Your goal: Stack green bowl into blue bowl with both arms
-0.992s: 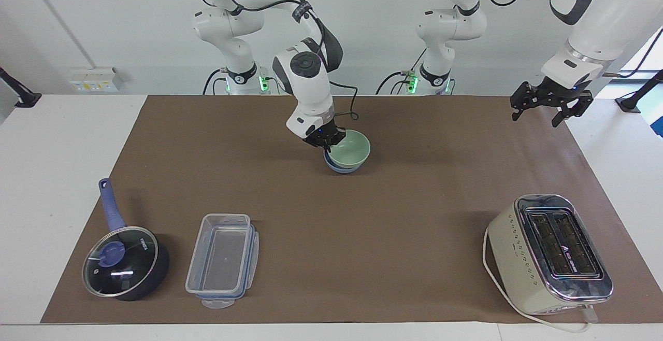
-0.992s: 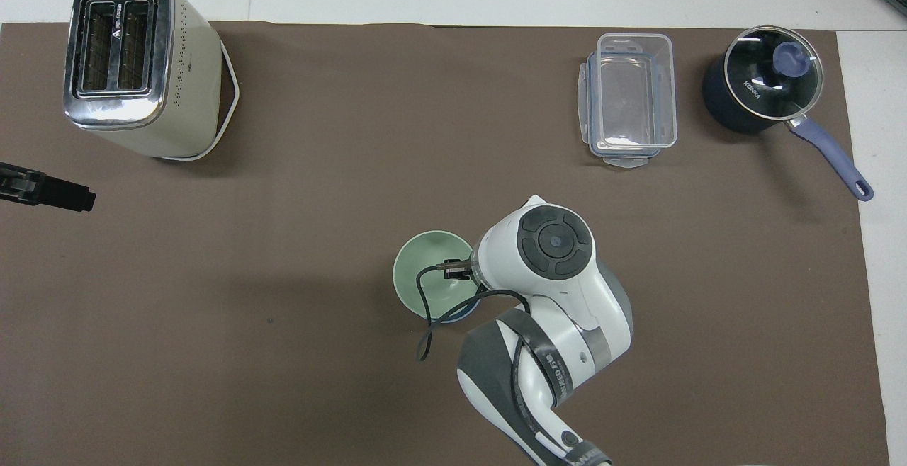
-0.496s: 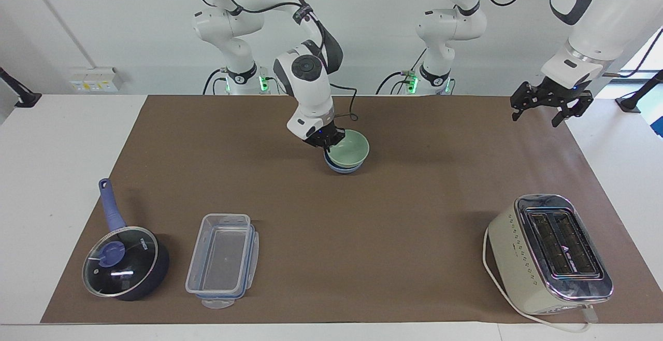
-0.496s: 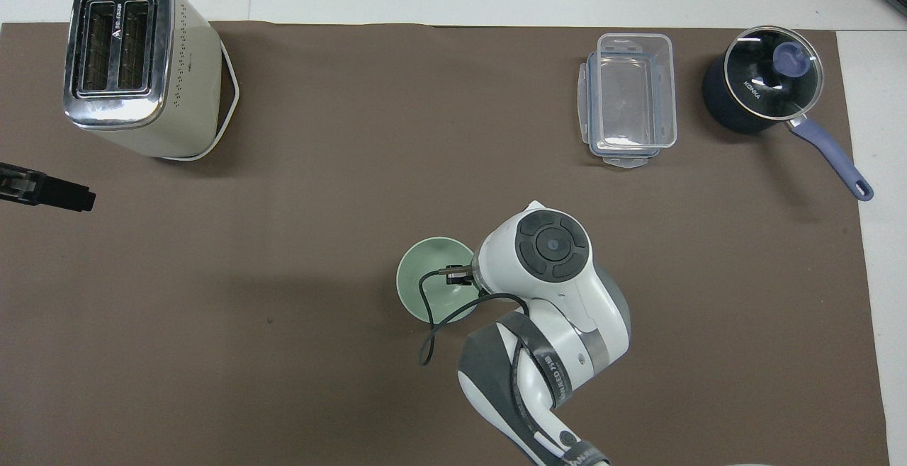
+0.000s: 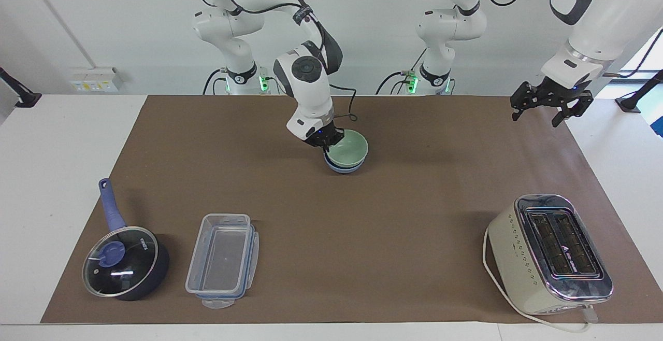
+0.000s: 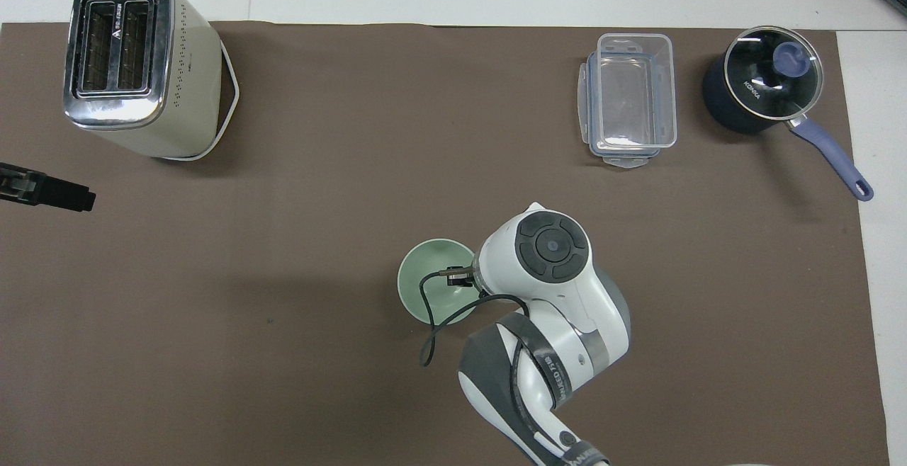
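Observation:
The pale green bowl (image 5: 351,150) sits nested in the periwinkle blue bowl (image 5: 342,167) at the middle of the brown mat, on the side nearer the robots. Only the blue bowl's lower wall shows under it. My right gripper (image 5: 327,146) is shut on the green bowl's rim at the side toward the right arm's end. In the overhead view the green bowl (image 6: 425,285) shows beside the right wrist, which hides the gripper and the blue bowl. My left gripper (image 5: 536,119) hangs open and empty over the mat's edge at the left arm's end, its tip (image 6: 53,193) just in view.
A cream toaster (image 5: 549,253) stands farthest from the robots at the left arm's end. A clear plastic container (image 5: 222,260) and a dark blue lidded saucepan (image 5: 124,263) stand farthest from the robots toward the right arm's end.
The right gripper has lowered the green bowl from a tilt to sit more level and deeper in the blue bowl. The left arm has not moved.

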